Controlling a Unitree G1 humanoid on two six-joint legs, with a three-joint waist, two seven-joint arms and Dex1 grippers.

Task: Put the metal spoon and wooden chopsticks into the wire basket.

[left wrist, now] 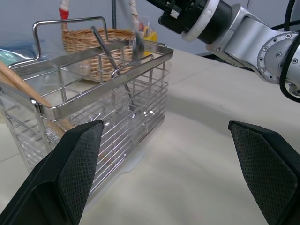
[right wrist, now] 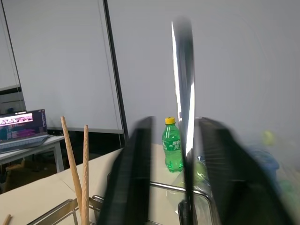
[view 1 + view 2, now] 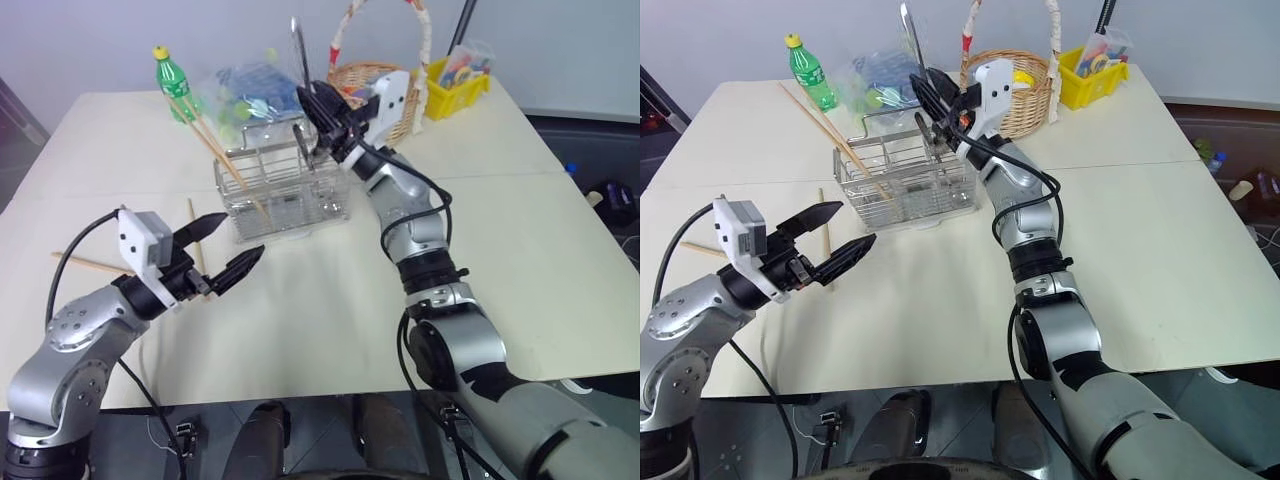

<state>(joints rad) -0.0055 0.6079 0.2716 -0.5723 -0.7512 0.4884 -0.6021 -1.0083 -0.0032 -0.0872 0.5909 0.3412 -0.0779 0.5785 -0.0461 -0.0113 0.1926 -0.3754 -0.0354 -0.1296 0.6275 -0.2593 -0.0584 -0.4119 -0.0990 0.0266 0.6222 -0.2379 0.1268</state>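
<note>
Over the wire basket [image 3: 285,190], right gripper [image 3: 318,112] jaws parted around upright metal spoon [image 3: 299,50], grip unclear. Left gripper [image 3: 225,248] wide open, empty. Two wooden chopsticks [image 3: 215,148] lean in basket.

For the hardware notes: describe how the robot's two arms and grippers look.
Both arms are silver-grey metal segments joined by black rings, with black cables looping alongside. Each wrist carries a white boxy camera housing. The left gripper and right gripper each have two black, tapered fingers with a fine cross-hatched grip texture.
</note>
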